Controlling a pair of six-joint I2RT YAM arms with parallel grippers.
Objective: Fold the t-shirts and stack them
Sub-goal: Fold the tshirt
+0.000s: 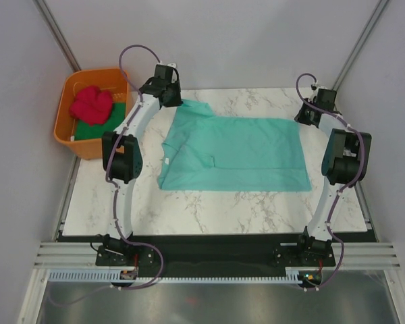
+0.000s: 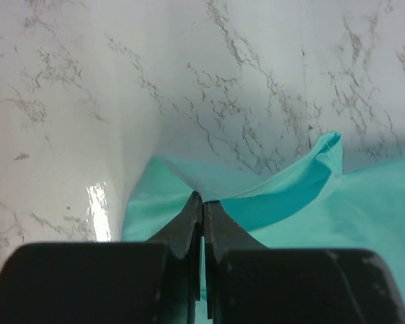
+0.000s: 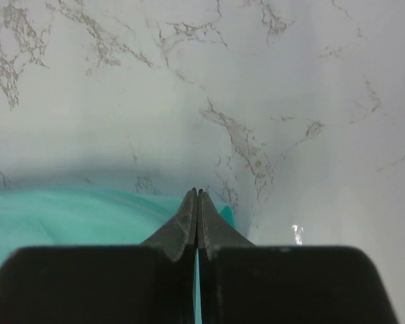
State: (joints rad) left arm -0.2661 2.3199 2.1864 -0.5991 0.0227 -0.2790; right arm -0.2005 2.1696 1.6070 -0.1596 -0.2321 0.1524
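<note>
A teal t-shirt (image 1: 236,152) lies spread across the marble table (image 1: 209,209). At the shirt's far left corner, my left gripper (image 1: 179,101) is shut on the cloth. In the left wrist view the gripper (image 2: 202,199) pinches the edge of the teal t-shirt (image 2: 364,202), which rises in a fold beyond the tips. My right gripper (image 1: 302,116) is at the far right corner. In the right wrist view it (image 3: 196,194) is shut, with the teal t-shirt (image 3: 67,216) under it and between its jaws. A pinkish-red t-shirt (image 1: 92,103) sits bunched on a dark green t-shirt (image 1: 98,128).
An orange plastic tub (image 1: 66,131) holding the red and green shirts stands on the table's far left corner. Grey walls close in the back and sides. Both arm bases are bolted along the near edge.
</note>
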